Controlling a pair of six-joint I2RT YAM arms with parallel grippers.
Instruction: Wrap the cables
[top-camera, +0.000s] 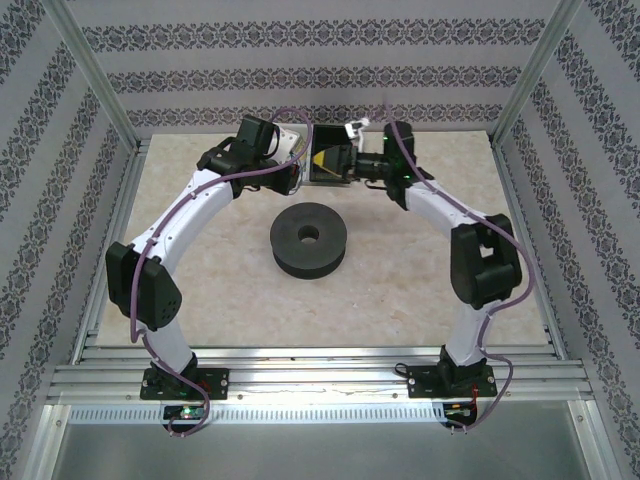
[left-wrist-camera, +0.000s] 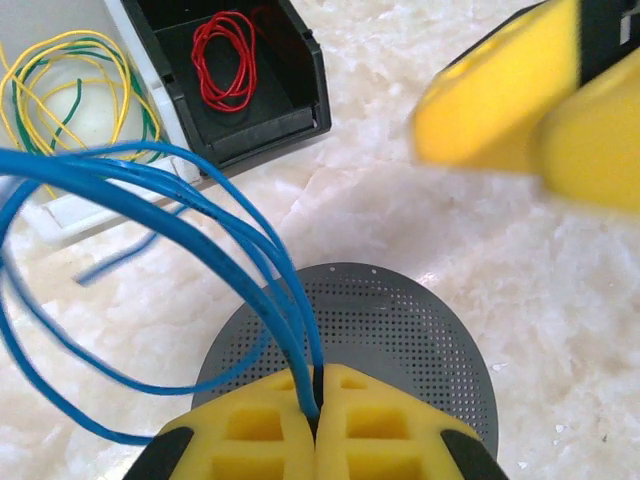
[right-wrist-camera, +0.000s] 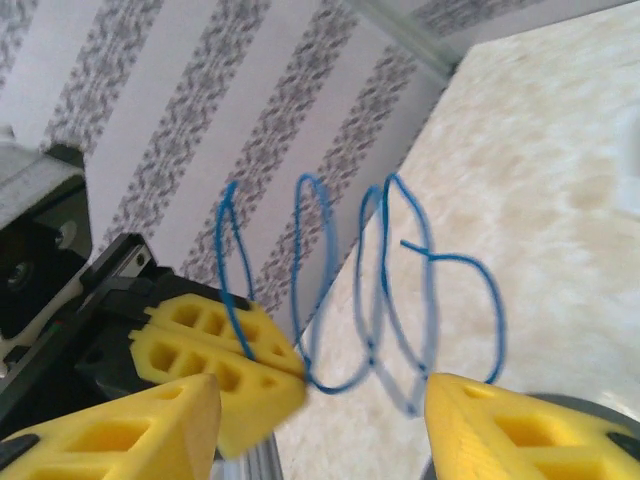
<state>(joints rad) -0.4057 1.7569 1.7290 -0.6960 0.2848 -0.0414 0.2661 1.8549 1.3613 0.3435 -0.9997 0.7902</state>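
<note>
Marbled tabletop (left-wrist-camera: 420, 230); black bin (left-wrist-camera: 305, 80) holds red coil (left-wrist-camera: 225, 60), left fingers (left-wrist-camera: 260, 430) pinch cables (left-wrist-camera: 305, 360).

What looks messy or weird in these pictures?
The blue wire hangs in loose, uneven loops in the air. It is pinched in the shut left gripper, not wound on the black spool. The right gripper stands open beside the loops, holding nothing.
</note>
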